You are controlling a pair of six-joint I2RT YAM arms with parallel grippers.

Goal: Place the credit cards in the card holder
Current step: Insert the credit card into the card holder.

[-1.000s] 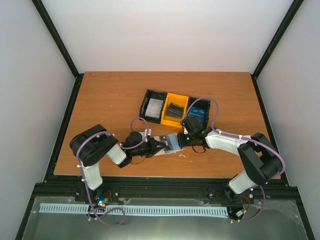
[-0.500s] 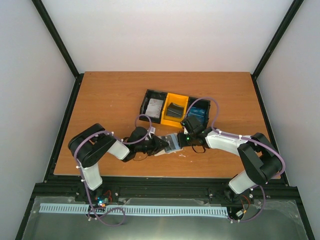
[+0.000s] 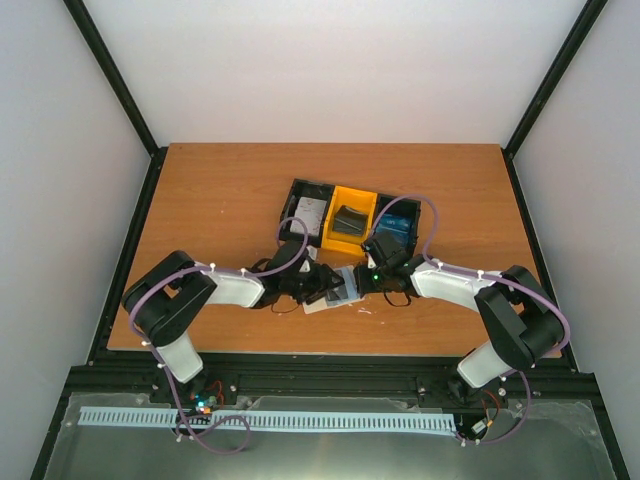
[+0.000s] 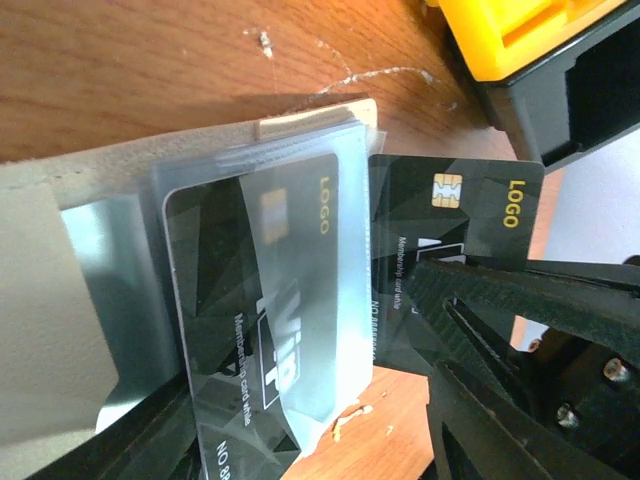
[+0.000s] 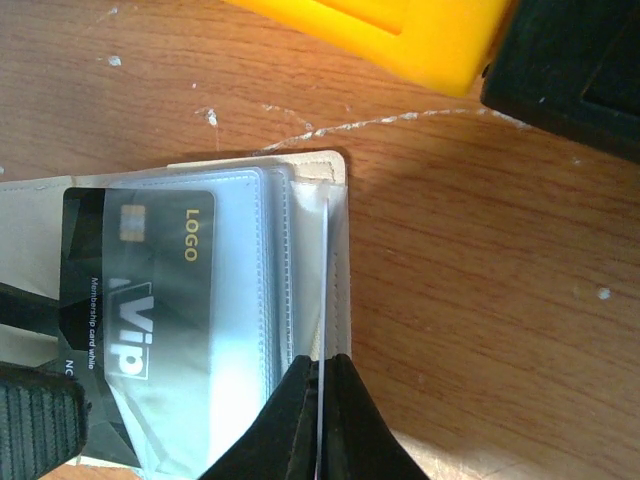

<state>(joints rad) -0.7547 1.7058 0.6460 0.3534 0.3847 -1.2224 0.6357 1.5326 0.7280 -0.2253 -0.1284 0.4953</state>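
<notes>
The cream card holder lies open on the table in front of the tray. Its beige cover and clear sleeves show in the left wrist view. A dark credit card marked LOGO sits partly inside a cloudy sleeve. My left gripper is open, its fingers either side of that card's near end. A second dark card face shows to the right. My right gripper is shut on that second card beside the holder's rim.
A black-and-yellow three-compartment tray stands just behind the holder. It holds a grey-white card, a dark item and a blue card. The two arms meet over the holder near the table's front edge.
The left arm has stretched to the right toward the holder, and its gripper has gone from shut to open. The right arm has stayed where it was.
</notes>
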